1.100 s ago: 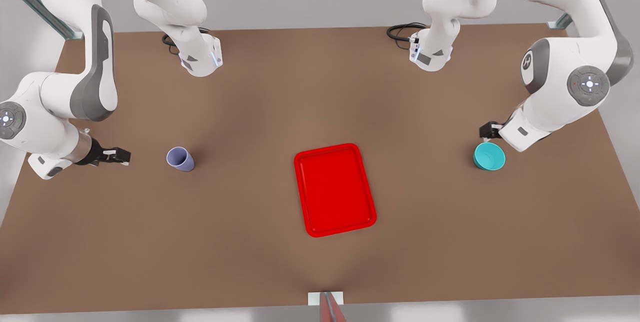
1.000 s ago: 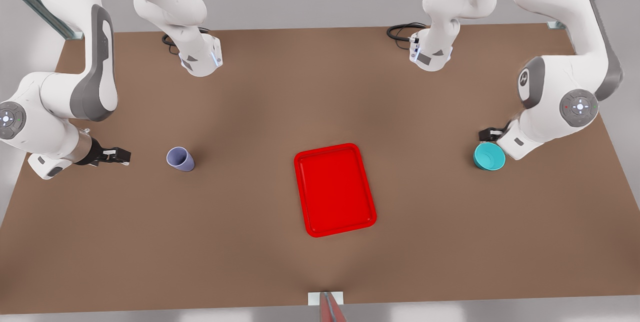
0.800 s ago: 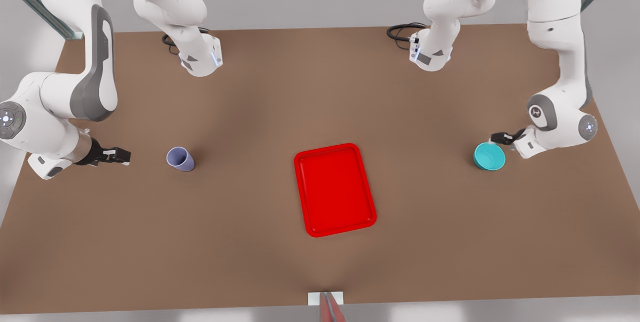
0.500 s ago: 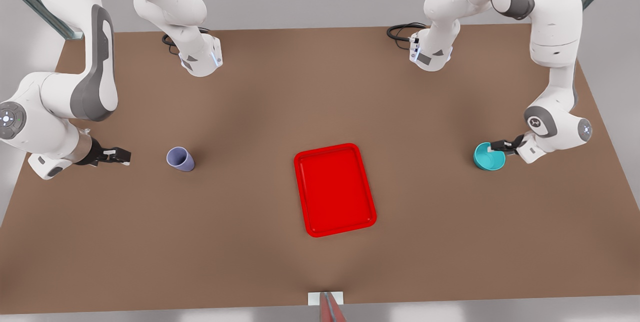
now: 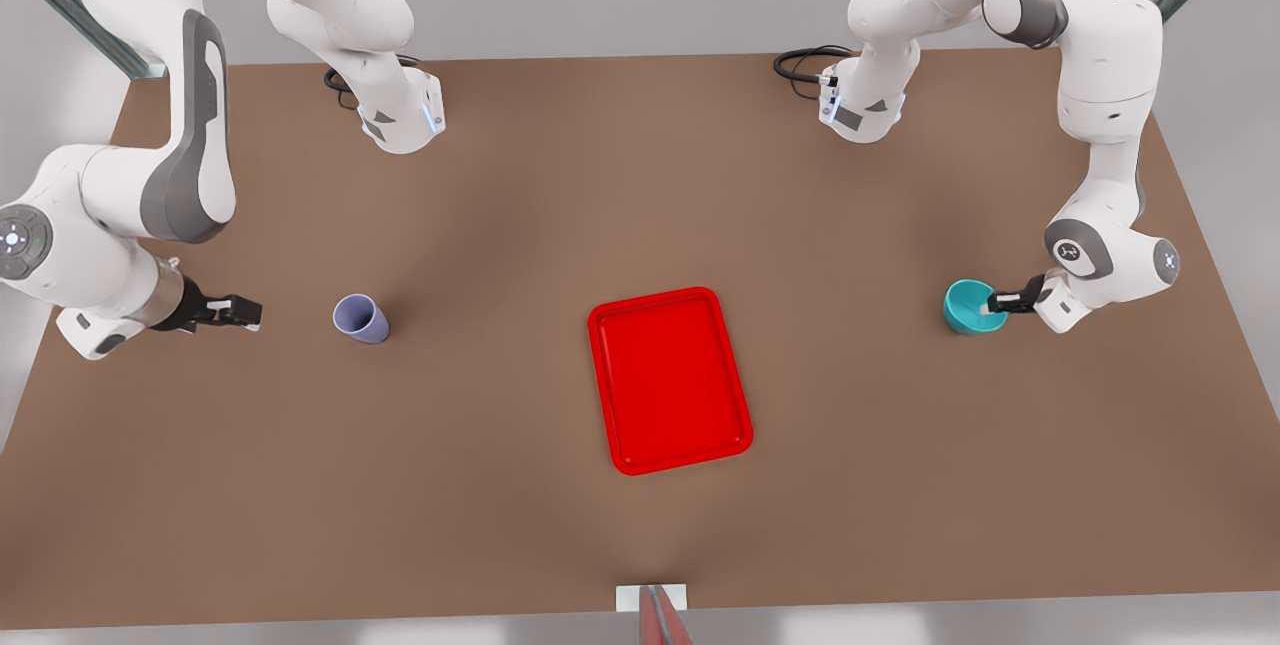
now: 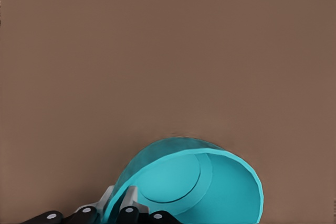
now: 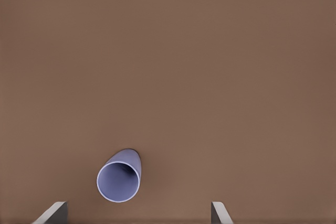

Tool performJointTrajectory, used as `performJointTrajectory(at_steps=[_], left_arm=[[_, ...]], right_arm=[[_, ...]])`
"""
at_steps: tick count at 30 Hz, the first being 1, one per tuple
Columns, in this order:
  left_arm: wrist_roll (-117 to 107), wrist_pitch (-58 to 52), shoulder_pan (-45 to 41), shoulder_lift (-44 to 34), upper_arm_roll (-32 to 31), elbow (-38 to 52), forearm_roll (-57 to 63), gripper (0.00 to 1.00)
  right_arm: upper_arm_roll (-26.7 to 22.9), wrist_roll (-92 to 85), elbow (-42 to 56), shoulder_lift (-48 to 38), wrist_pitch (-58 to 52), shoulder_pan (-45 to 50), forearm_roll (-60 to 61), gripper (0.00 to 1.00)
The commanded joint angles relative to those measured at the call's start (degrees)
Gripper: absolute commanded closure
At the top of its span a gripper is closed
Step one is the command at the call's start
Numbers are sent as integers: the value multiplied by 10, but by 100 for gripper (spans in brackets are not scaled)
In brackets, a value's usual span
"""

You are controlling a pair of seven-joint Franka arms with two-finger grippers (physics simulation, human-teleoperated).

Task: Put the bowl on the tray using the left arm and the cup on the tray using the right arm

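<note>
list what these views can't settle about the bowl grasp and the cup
- Front view: whether the bowl is lifted off the table; the left gripper covers its rim.
- Left wrist view: the bowl's near side is cut by the frame edge.
- Right wrist view: only the right gripper's fingertips show; the cup stands apart.

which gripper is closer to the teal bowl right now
The left gripper: its fingers straddle the bowl's rim. The right gripper waits far across the table, beside the cup.
</note>
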Motion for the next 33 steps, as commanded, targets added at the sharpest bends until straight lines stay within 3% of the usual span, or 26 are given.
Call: performJointTrajectory(at_steps=[1, 5, 9, 11, 12, 16, 24, 25, 26, 30, 33], left_arm=[[-3, -1, 0, 0, -1, 0, -4, 79], [-36, -45, -10, -19, -8, 11, -11, 79], [-156, -71, -180, -77, -8, 55, -11, 79], [-449, -71, -356, -34, -2, 143, -5, 79], [-567, -71, -395, -3, -3, 198, -4, 79], [-857, -99, -436, 136, -24, 411, 5, 79], [-895, -64, -453, 193, -50, 424, -2, 79], [-892, -58, -453, 201, -50, 425, -1, 33], [-890, -53, -453, 204, -50, 425, 1, 0], [-875, -55, -443, 198, -47, 425, 3, 0], [-781, -165, -399, 107, 11, 425, 102, 0]], right_arm=[[0, 0, 0, 0, 0, 0, 0, 0], [0, 0, 0, 0, 0, 0, 0, 0], [0, 0, 0, 0, 0, 0, 0, 0], [0, 0, 0, 0, 0, 0, 0, 0], [0, 0, 0, 0, 0, 0, 0, 0], [0, 0, 0, 0, -1, -1, 0, 0], [0, 0, 0, 3, -3, -3, 0, 0], [0, 0, 0, 3, -2, -2, 0, 0], [0, 0, 1, 3, -2, -2, 0, 0], [0, 0, 1, 3, -3, -2, 0, 0], [0, 0, 0, 3, -3, -2, 0, 0]])
